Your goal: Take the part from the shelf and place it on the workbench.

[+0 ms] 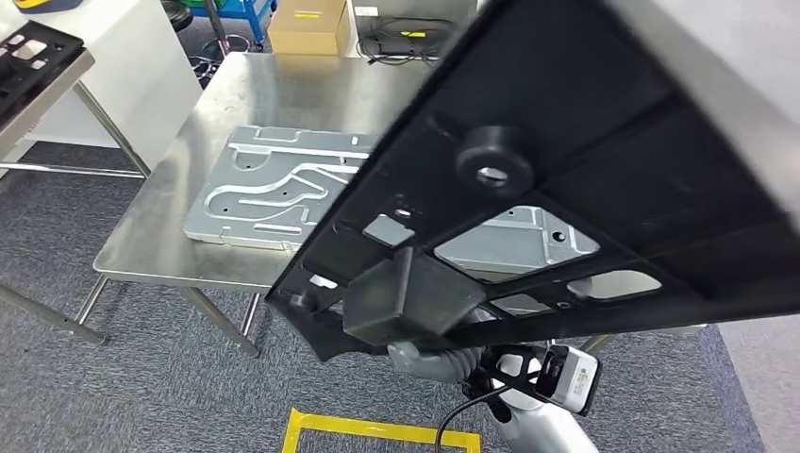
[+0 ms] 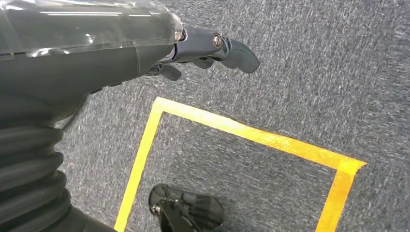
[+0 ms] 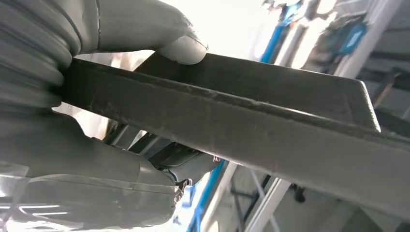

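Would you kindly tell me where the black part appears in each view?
Head view: black part fills the right, in front of the workbench.
Left wrist view: not in it.
Right wrist view: its edge runs across.
Shared landmark: the right hand gripping it.

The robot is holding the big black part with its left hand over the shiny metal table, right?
Not quite. The right hand holds the black part, as the right wrist view shows. The left hand hangs over the carpet, holding nothing. The part is in front of the metal table.
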Tool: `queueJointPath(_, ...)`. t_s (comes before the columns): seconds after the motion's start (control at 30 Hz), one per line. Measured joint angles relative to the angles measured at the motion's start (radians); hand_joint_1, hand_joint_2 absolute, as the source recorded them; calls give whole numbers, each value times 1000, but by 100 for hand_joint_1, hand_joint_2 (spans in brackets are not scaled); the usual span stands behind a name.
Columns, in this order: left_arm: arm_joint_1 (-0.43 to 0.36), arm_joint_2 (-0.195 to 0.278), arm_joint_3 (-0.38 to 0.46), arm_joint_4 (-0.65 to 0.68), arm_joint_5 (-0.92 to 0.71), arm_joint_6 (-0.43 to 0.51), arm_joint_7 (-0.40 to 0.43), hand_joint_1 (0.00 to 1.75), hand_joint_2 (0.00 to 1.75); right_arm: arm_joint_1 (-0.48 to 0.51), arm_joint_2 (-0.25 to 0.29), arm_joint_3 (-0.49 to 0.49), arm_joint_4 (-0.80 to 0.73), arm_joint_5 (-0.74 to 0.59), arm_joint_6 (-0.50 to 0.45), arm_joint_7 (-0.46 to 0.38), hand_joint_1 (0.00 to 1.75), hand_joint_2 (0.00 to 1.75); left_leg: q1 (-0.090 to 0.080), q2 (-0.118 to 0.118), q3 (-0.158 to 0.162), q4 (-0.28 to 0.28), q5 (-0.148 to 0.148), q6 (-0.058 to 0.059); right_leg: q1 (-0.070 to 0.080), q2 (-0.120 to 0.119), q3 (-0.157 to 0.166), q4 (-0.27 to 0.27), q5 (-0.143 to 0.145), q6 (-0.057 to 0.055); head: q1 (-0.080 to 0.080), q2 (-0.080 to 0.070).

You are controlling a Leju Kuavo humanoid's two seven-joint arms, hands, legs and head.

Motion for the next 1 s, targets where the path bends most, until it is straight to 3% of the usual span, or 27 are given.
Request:
queueJointPath(0.1, -1, 0, 0, 0, 4, 0, 0, 0, 175, -14, 0, -6, -5, 44, -58, 1, 169, 175, 0, -13, 57, -179, 115, 5, 0, 14, 3, 6, -3, 6, 0, 0)
queueJointPath(0.17, -2, 0, 0, 0, 9, -1, -3, 0, 175, -27, 1, -17, -7, 72, -104, 15, 169, 175, -5, -27, 79, -252, 131, 17, 1, 21, -2, 11, -3, 16, 0, 0)
queueJointPath(0.23, -1, 0, 1, 0, 16, -1, -11, 0, 175, -50, 2, -35, 5, 127, -183, 61, 169, 175, -10, -28, 77, -257, 132, 31, 0, 28, -7, 11, -1, 27, 0, 0)
queueJointPath(0.3, -1, -6, 1, 0, 22, 0, -21, 0, 175, -97, 4, -60, 59, 265, -332, 145, 169, 175, -4, -20, 80, -265, 159, 43, 1, 23, -10, 21, -8, 38, 0, 0)
queueJointPath(0.33, -2, -9, 1, 0, 22, 1, -26, 0, 175, -132, 4, -74, 105, 366, -426, 194, 169, 175, -2, -17, 81, -269, 166, 49, 0, 14, -21, 45, -25, 45, 0, 0)
queueJointPath(0.4, -3, -14, 2, 0, 19, 3, -32, 0, 175, -214, 4, -103, 233, 581, -613, 285, 169, 175, -1, -12, 76, -272, 175, 56, -4, -8, -70, 151, -87, 58, 0, 0)
queueJointPath(0.47, 0, -18, 1, 0, 14, 4, -30, 0, 175, -299, 5, -129, 374, 746, -727, 365, 169, 175, -1, -8, 68, -269, 179, 57, -12, -17, -127, 273, -135, 68, 0, 0)
queueJointPath(0.5, 0, -20, 1, 0, 11, 4, -27, 0, 175, -343, 6, -138, 440, 813, -752, 410, 169, 175, -1, -7, 66, -268, 179, 56, -15, -19, -135, 293, -133, 70, 0, 0)
queueJointPath(0.53, 0, -21, 1, 0, 8, 4, -24, 0, 175, -386, 7, -144, 504, 883, -768, 462, 169, 175, -1, -5, 65, -267, 179, 55, -17, -20, -124, 273, -112, 71, 0, 0)
queueJointPath(0.6, -5, -24, -2, 0, 1, 4, -18, 0, 175, -474, 9, -152, 628, 1021, -779, 575, 169, 175, -1, -5, 67, -266, 178, 52, -19, -22, -57, 141, -44, 67, 0, 0)
queueJointPath(0.67, -11, -26, -7, 0, -3, 1, -16, 0, 175, -559, 11, -159, 748, 1136, -766, 675, 169, 175, -4, -5, 64, -265, 178, 44, -14, -24, -8, 31, -10, 58, 0, 0)
queueJointPath(0.73, -15, -27, -13, 0, -5, -1, -16, 0, 175, -628, 11, -162, 862, 1215, -746, 749, 169, 175, -5, -6, 60, -268, 180, 33, -7, -24, -2, 7, -11, 49, 0, 0)
queueJointPath(0.83, -20, -28, -23, 0, -11, -7, -15, 0, 175, -698, 12, -165, 999, 1302, -679, 829, 169, 175, -5, -6, 52, -251, 164, 18, -14, -24, 7, -9, -6, 31, 0, 0)
queueJointPath(0.87, -22, -29, -27, 0, -15, -10, -16, 0, 175, -720, 13, -164, 1042, 1335, -642, 851, 169, 175, -5, -6, 33, -212, 143, 15, -17, -24, 11, -14, -5, 26, 0, 0)
queueJointPath(0.93, -28, -30, -35, 0, -18, -17, -21, 0, 175, -750, 15, -156, 1129, 1401, -570, 869, 169, 175, -2, -7, -36, -79, 89, 10, -16, -23, 14, -15, -7, 18, 0, 0)
queueJointPath(1.0, -31, -30, -42, 0, -16, -20, -35, 0, 175, -759, 20, -138, 1205, 1454, -510, 847, 169, 175, -1, -6, -98, 19, 73, 7, -13, -20, 16, -14, -10, 15, 0, 0)
